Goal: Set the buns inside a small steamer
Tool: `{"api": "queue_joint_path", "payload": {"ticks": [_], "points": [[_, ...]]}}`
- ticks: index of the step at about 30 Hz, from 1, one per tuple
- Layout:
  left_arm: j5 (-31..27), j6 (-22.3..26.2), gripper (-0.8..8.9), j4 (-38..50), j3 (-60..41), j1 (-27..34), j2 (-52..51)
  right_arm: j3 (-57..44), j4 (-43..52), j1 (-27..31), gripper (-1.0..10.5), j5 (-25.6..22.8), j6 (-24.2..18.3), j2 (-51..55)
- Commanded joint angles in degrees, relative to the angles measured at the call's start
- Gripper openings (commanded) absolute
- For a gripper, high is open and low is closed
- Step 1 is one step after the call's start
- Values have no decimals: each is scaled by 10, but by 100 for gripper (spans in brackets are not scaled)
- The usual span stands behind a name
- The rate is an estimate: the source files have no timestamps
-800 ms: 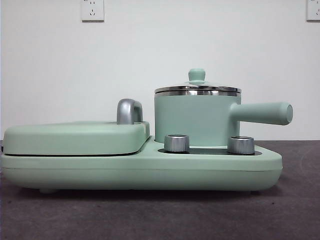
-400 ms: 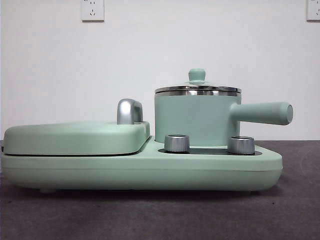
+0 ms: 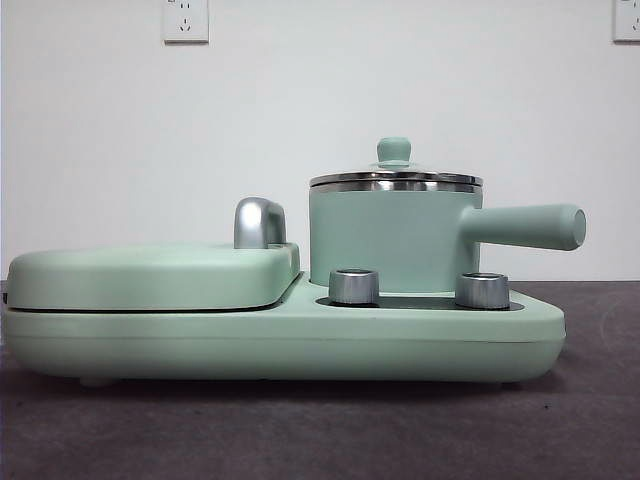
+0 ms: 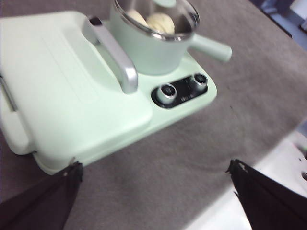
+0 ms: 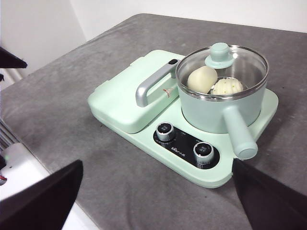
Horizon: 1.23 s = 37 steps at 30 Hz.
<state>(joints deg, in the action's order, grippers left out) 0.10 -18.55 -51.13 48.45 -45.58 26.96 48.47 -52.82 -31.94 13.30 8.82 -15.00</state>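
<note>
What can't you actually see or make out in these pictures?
- Front view: the buns are hidden by the small steamer's solid wall.
- Left wrist view: the lid knob is cut off by the picture edge; the buns look blurred.
- Right wrist view: markings around the dials are too small to read.

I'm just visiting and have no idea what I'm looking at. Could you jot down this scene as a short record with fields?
appliance: mint-green cooker base on a grey table
small steamer: pot on the base, handle toward the knobs' side
lid: glass lid on the pot
buns: smooth bun and ridged bun, both inside
griddle lid: shut
knobs: two
left gripper: open, holding nothing
right gripper: open, holding nothing
</note>
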Motion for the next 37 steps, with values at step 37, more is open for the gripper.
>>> {"api": "queue_joint_path", "payload": {"ticks": [37], "points": [[-26,149,21,312,-335,360,-230,3,5,-5,19,2,-4,-2]]}}
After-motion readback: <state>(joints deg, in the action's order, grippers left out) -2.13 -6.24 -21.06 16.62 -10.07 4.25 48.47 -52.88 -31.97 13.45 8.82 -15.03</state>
